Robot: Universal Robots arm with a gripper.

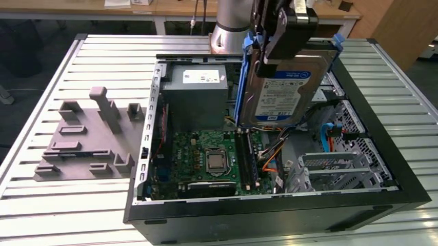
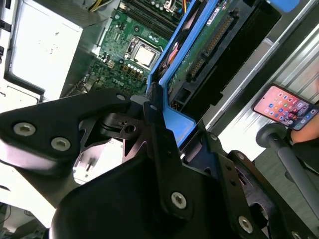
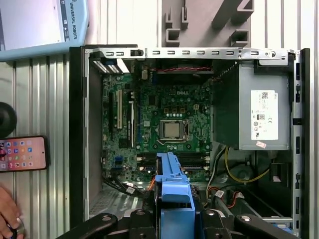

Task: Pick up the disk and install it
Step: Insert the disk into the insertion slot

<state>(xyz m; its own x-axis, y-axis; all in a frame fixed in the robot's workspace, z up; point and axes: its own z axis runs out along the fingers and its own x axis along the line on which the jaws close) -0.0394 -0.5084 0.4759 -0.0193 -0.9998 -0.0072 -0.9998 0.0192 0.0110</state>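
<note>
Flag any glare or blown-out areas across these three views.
Second wrist view: the power supply is washed out to near white under strong light. First wrist view: light falls evenly on the motherboard, with no glare. Exterior view: the disk is evenly lit, its label free of glare.

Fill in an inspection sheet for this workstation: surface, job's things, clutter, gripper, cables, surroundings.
Surface: slatted metal table carrying an open computer case.
Job's things: the disk, in its blue frame, held on end above the case interior; not yet installed.
Clutter: grey moulded fixture beside the case; phone lying on the table.
Gripper: gripper, jaws shut on the disk's upper edge.
Cables: orange leads loose inside the case beside the motherboard.
Surroundings: wooden desks behind the table; a hand near the phone.
</note>
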